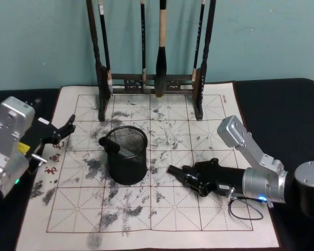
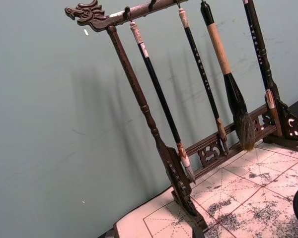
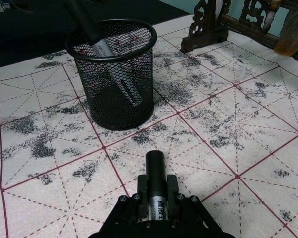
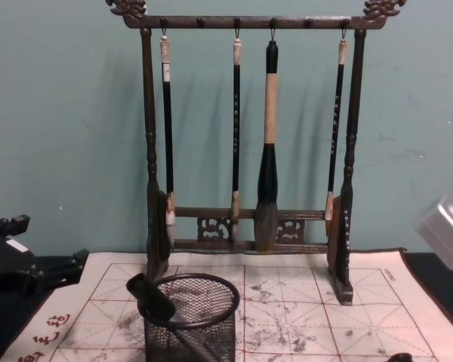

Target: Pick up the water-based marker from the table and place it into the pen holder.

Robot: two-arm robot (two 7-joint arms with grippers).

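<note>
In the head view, the left gripper [image 1: 68,129] is held at the left edge of the ink-stained practice mat [image 1: 199,219], its fingers spread apart with nothing between them. The pen holder [image 1: 128,170] is set upright near the middle of the mat, and a stowed marker [image 1: 118,148] is propped inside it, leaning with its black cap over the left part of the rim. The right gripper [image 1: 179,175] is stretched low over the mat just to the right of the holder, pointing towards it but clear of it. The brush rack [image 1: 152,81] is placed at the far edge of the mat.

In the left wrist view, the rack's carved post and four hanging brushes [image 2: 218,49] are seen against the green wall.

In the right wrist view, the water-based marker [image 3: 155,186] is clamped between the right gripper's fingers, its black cap sticking out forward towards the holder and above the mat.

In the chest view, the holder is seen in front of the rack, with the stowed marker's cap raised above its rim.
</note>
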